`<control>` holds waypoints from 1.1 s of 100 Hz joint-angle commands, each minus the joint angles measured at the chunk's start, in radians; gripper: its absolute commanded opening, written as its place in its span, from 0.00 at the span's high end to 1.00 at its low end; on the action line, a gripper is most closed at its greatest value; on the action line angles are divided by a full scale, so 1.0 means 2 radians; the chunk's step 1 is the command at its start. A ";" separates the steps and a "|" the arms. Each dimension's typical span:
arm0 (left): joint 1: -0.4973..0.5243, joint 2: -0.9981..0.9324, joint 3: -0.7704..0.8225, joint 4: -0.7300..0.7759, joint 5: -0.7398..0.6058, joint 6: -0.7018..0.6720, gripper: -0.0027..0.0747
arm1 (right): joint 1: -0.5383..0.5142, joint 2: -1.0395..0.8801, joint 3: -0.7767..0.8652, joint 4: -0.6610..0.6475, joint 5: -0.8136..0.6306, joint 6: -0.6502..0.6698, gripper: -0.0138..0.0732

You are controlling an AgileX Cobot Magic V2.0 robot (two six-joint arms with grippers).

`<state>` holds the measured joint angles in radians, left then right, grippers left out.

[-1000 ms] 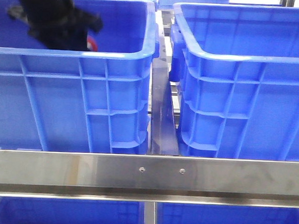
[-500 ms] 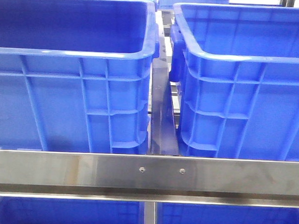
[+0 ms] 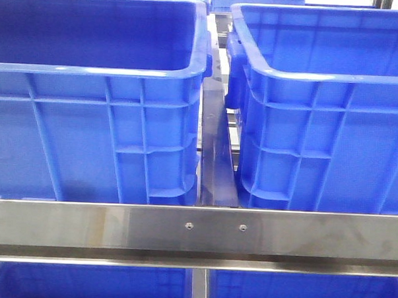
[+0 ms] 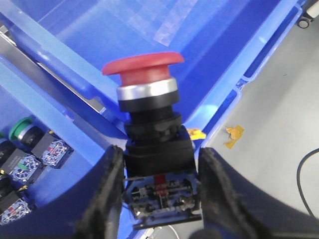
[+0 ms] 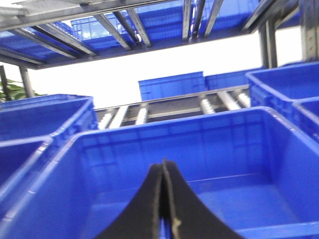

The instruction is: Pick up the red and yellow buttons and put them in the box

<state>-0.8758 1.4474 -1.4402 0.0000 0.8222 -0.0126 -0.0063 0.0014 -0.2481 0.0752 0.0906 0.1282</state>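
Red button (image 4: 143,67) sits pinched by its black body between the left gripper (image 4: 160,199) fingers, held above blue crate walls with loose switch units (image 4: 30,149) lying below. A second ago the left arm showed inside the left crate (image 3: 96,72) in the front view; it has since lifted out of that view, so the pick appears made and carrying to the box (image 3: 321,78) remains. Right gripper (image 5: 164,199) is pressed together, empty, facing a crate interior. Yellow button is not visible, possibly hidden.
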 commanded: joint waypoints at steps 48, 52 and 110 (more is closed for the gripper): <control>-0.004 -0.016 -0.017 0.000 -0.034 -0.001 0.99 | -0.001 0.231 -0.266 0.151 0.270 0.008 0.92; -0.004 -0.016 -0.017 0.000 -0.034 -0.001 0.99 | -0.001 0.239 -0.266 0.160 0.272 0.007 0.92; -0.004 -0.016 -0.017 0.000 -0.034 -0.001 0.99 | -0.001 0.277 -0.266 0.287 0.244 -0.036 0.27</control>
<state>-0.8758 1.4474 -1.4402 0.0000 0.8186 -0.0126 -0.0063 0.5334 -0.7453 0.5269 0.6813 0.1265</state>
